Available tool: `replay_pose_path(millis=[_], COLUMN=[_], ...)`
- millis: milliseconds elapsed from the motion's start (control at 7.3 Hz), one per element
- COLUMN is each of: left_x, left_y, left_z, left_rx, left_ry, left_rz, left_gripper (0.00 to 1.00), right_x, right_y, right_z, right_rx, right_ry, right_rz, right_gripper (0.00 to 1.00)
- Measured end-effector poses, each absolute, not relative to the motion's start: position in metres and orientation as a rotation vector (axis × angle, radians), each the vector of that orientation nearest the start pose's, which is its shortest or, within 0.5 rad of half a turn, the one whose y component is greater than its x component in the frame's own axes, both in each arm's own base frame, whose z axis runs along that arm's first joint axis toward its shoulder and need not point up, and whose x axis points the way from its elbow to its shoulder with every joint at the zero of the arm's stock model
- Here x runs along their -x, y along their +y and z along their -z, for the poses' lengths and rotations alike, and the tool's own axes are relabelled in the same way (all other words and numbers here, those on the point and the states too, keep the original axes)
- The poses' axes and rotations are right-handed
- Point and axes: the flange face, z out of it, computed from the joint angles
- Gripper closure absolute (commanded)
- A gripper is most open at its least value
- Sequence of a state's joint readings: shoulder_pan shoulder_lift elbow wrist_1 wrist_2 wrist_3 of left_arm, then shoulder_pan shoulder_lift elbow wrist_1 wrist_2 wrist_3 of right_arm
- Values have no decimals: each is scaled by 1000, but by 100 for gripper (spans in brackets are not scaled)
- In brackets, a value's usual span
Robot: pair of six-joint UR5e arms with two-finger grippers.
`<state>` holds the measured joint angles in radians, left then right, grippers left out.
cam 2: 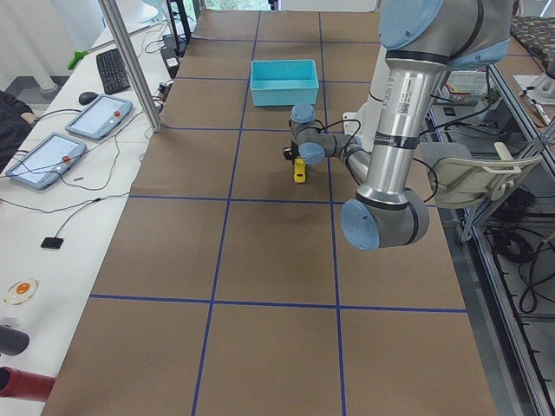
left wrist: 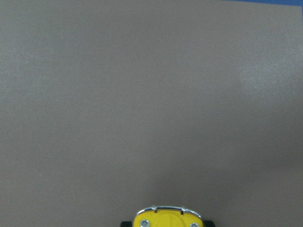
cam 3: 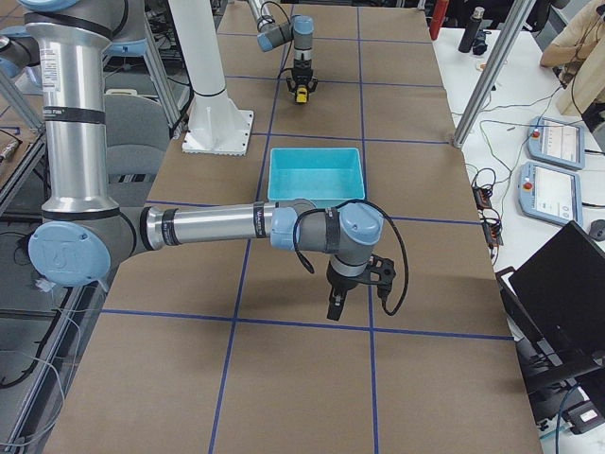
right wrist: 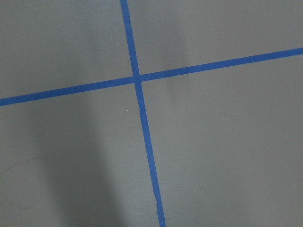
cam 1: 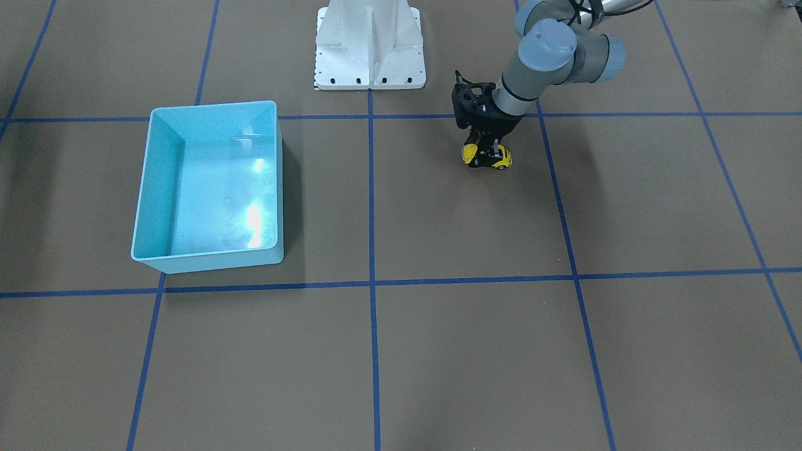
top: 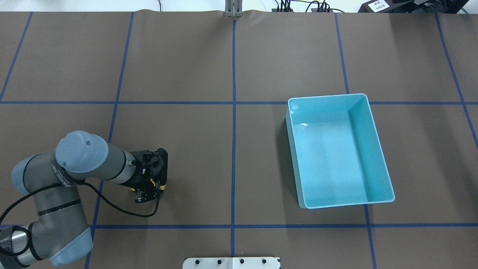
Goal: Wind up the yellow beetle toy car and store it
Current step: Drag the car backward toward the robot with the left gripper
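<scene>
The yellow beetle toy car [cam 1: 503, 160] stands on the brown table, on the robot's left side. My left gripper [cam 1: 487, 156] reaches down over it, with a finger on each side of its body, shut on it. The car also shows in the overhead view [top: 153, 182] under the gripper [top: 147, 193], and its nose shows at the bottom edge of the left wrist view [left wrist: 165, 218]. My right gripper [cam 3: 338, 307] shows only in the exterior right view, high over the table near a tape crossing. It is open.
The light blue bin [top: 328, 96] stands empty on the robot's right side, far from the car; it also shows in the front-facing view [cam 1: 213, 105]. Blue tape lines [right wrist: 137, 80] divide the table. The white robot base [cam 1: 369, 44] stands at the table's edge.
</scene>
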<state>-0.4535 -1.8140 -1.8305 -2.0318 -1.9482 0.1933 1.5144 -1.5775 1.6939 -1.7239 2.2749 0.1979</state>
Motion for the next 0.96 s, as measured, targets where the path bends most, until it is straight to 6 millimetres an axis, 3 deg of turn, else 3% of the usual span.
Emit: replay_pose_path(millis=[959], left_x=[-457], left_y=[-332], left_z=[-376], left_rx=[-739], left_ry=[799], left_rz=[-1368], left_gripper=[100], right_x=[-41], right_y=[-488], right_z=[-619], right_rx=[120], right_ry=[-697], right_rz=[-147], right_gripper=[0])
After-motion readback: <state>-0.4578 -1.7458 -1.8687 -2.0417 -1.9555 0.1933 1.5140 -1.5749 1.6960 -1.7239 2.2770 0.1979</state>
